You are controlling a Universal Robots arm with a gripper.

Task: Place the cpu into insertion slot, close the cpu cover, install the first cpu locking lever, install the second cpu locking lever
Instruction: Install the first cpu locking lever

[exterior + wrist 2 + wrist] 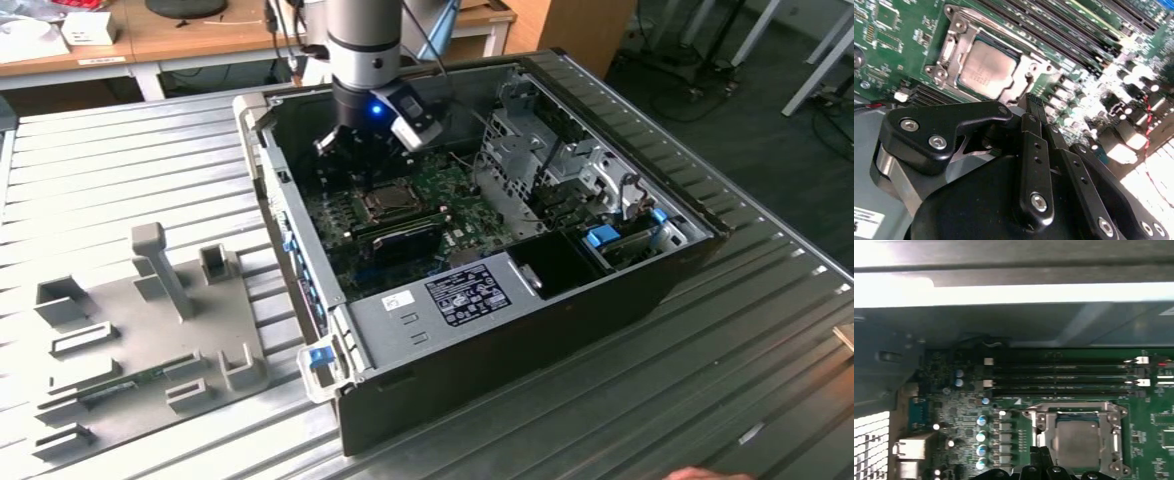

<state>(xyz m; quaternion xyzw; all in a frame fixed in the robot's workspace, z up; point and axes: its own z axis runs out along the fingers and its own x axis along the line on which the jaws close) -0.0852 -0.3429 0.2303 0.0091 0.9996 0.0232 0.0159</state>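
- Inside the open computer case (641, 290), which lies on a ribbed metal table (120, 170), the arm reaches down over the green board (894, 45).
- The gripper (1034, 102) hangs just beside the insertion slot (956, 24), near its edge but not touching it as far as the second wrist view shows.
- Its jaws are pressed together, with nothing between them.
- The cpu (988, 70) sits flat in the slot, its silvery-tan top facing up.
- The cpu cover (1026, 67) lies down over the chip, framing it on all sides in both wrist views.
- Whether the locking levers are latched cannot be told.
- Long black memory slots (1064, 375) run just beside the socket.
- A grey fixture plate (147, 340) rests on the table at the exterior view's left, well apart from the case.
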